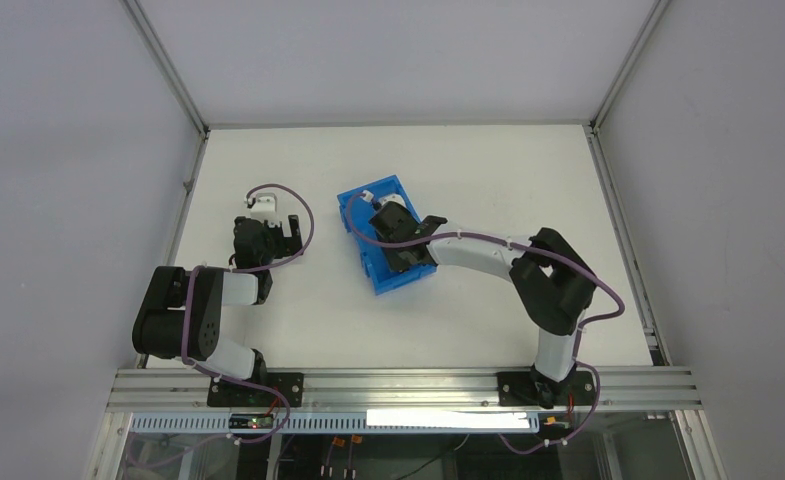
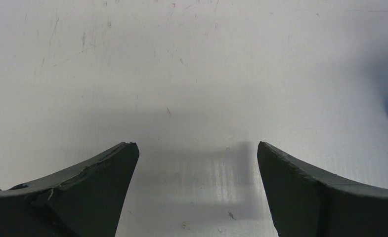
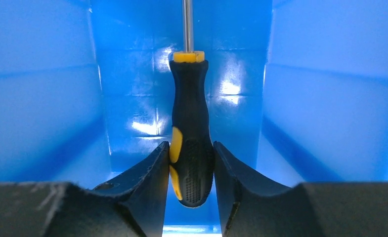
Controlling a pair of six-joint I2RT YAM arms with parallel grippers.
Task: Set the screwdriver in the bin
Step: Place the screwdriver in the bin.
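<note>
White tabletop, pale enclosure walls around it. Right gripper sits down inside the bin, with blue walls on either side of its fingers. It pinches the screwdriver by the handle, shaft pointing straight ahead of it. For a clean release, ease low toward the floor beneath the fingers, then part them gently. Left gripper hangs spread over bare tabletop, nothing between its fingers.

right arm reaching over the bin; left arm folded, well apart

The bin is glossy plastic; the screwdriver has a shiny metal shaft and matt stippled handle.
</note>
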